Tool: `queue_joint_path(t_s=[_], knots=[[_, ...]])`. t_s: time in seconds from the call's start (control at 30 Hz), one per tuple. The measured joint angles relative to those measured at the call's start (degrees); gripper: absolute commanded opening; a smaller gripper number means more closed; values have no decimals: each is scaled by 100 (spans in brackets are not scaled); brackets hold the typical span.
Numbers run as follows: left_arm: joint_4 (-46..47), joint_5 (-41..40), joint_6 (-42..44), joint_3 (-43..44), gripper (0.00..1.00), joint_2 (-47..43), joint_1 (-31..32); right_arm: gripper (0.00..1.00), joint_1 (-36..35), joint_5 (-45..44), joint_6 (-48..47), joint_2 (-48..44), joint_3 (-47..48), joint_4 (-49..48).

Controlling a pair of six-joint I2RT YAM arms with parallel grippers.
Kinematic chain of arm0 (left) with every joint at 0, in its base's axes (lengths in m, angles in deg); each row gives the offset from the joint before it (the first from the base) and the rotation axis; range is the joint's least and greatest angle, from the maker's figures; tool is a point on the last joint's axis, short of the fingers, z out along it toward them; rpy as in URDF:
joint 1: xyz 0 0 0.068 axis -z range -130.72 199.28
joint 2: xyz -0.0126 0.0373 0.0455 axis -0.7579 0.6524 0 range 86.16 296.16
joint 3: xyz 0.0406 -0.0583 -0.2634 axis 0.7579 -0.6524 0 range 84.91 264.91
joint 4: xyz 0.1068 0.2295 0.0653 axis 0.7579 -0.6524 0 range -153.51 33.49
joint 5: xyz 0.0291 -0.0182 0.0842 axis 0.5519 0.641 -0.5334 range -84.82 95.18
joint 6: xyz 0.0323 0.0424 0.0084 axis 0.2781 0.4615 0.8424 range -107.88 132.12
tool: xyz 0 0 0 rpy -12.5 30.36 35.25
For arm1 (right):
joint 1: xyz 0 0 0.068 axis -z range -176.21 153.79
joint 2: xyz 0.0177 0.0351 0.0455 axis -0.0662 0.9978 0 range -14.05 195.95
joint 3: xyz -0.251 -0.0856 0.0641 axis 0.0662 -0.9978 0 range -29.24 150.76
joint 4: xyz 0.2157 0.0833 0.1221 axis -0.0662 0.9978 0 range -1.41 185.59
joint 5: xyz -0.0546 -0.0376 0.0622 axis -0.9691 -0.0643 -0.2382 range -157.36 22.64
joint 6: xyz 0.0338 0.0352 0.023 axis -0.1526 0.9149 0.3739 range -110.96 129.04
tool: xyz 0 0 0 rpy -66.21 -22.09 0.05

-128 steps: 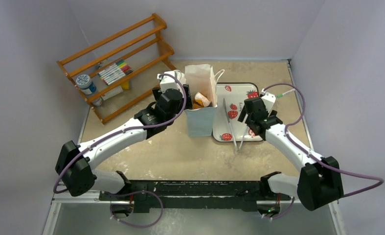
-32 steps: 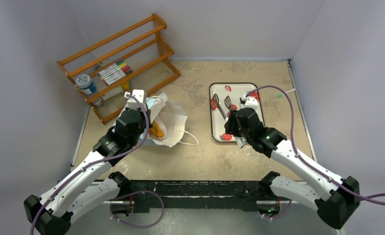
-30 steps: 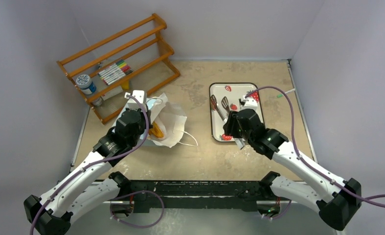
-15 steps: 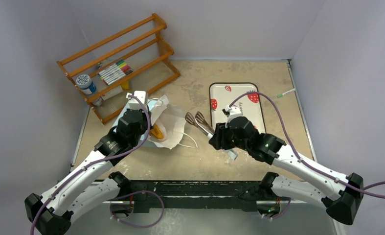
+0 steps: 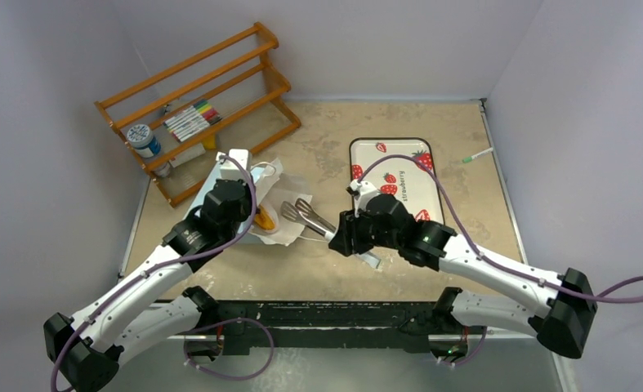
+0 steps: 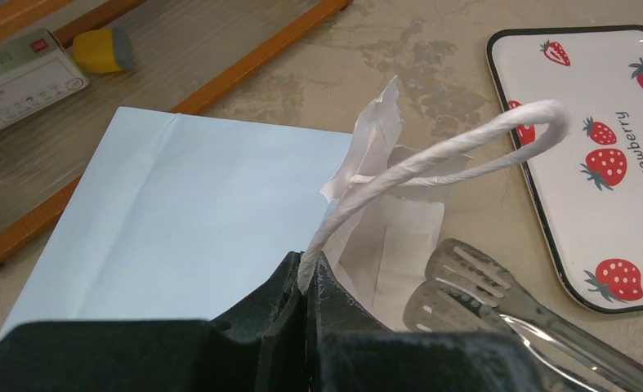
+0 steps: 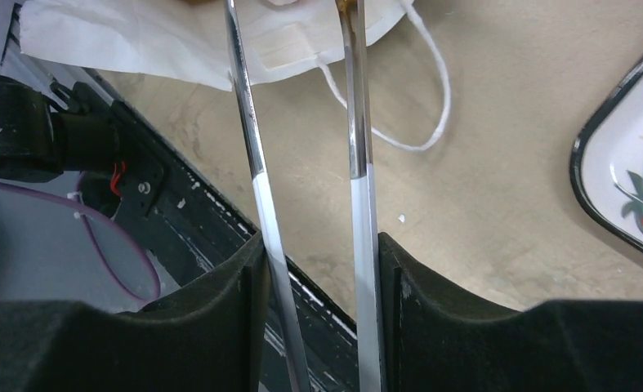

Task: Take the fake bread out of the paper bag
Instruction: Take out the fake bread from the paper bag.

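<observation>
Top view first: the left arm runs up from its base in one long bend, and the left gripper [image 5: 252, 175] sits low on the paper bag [image 5: 289, 189], which lies on its side. An orange piece of fake bread [image 5: 262, 219] shows in the bag's mouth, just to the near side of those fingers. The right arm sweeps flat across the table, and the right gripper [image 5: 339, 237] points a pair of tongs [image 5: 301, 214] out ahead of its fingers, tips over the bag's mouth. Left wrist now: the fingers [image 6: 289, 298] are pressed together on the white string handle [image 6: 432, 155]. The blue bag wall spreads out beyond them, the tong tips are just to their right, and the strawberry tray [image 6: 628, 212] lies further right. Right wrist: the fingers [image 7: 248, 286] squeeze the two tong arms between them, and the bag's white mouth lies well ahead of the fingertips.
</observation>
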Motion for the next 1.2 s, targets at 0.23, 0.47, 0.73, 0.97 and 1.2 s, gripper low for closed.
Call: queue_joint_path(t_s=[0.23, 0.47, 0.73, 0.97, 1.2], knots=[[-70, 28, -2, 216, 0, 133, 2, 53, -4, 389, -181, 826, 0, -640], [-190, 166, 0, 385, 0, 269, 2, 56, -4, 704, -540, 1639, 260, -874], [-402, 339, -2, 459, 0, 282, 2, 58, -4, 901, -732, 2144, 581, -1060], [-564, 433, -22, 457, 0, 90, 7, 61, -4, 890, -780, 2651, 855, -1250], [-730, 483, -50, 446, 0, -66, 7, 59, -4, 844, -782, 3049, 1110, -1421]])
